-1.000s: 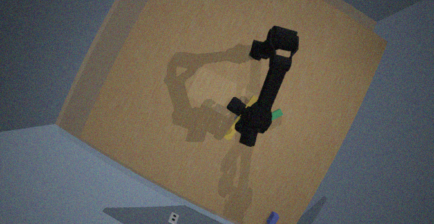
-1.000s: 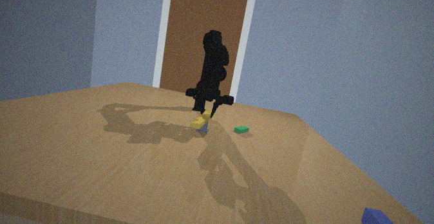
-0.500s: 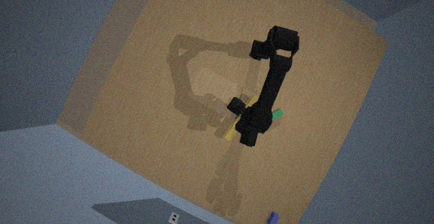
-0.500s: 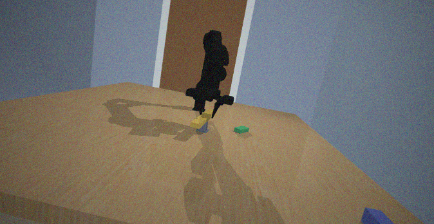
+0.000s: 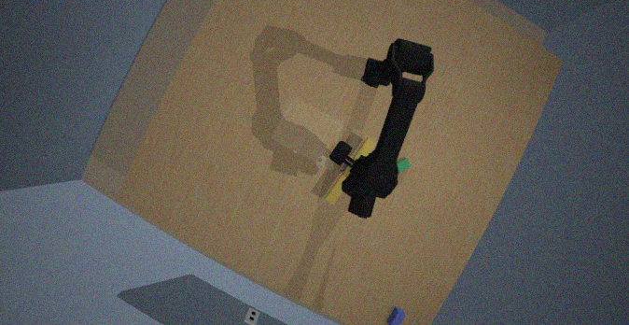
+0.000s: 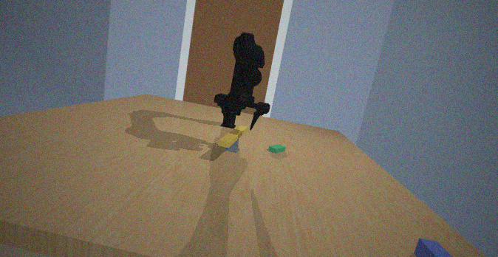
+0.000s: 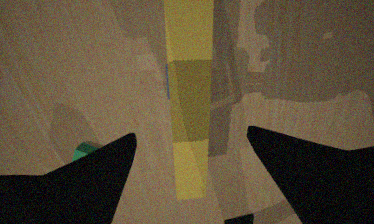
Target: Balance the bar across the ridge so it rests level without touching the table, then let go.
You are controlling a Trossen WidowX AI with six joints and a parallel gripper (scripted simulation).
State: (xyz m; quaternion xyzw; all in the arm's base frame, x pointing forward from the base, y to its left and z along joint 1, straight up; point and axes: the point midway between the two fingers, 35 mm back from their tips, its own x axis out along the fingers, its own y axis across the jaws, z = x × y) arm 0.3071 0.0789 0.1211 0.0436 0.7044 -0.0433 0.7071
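Observation:
The yellow bar (image 5: 332, 195) (image 6: 228, 139) (image 7: 190, 30) lies across the top of the small blue ridge (image 6: 234, 147), with its near end in the exterior view clear of the table. It looks about level; its far end is partly hidden, so a slight tilt cannot be ruled out. Only a sliver of the ridge shows beside the bar in the wrist view. My gripper (image 6: 240, 127) (image 7: 193, 134) is wide open just above the bar, one finger on each side, with gaps between fingers and bar in the wrist view.
A green block (image 5: 403, 165) (image 6: 277, 148) (image 7: 81, 153) lies on the table (image 5: 210, 157) (image 6: 129, 183) a short way to one side of the ridge. A blue-purple block (image 5: 396, 316) (image 6: 430, 249) is far off near the table's edge. Arm shadows cross the bar.

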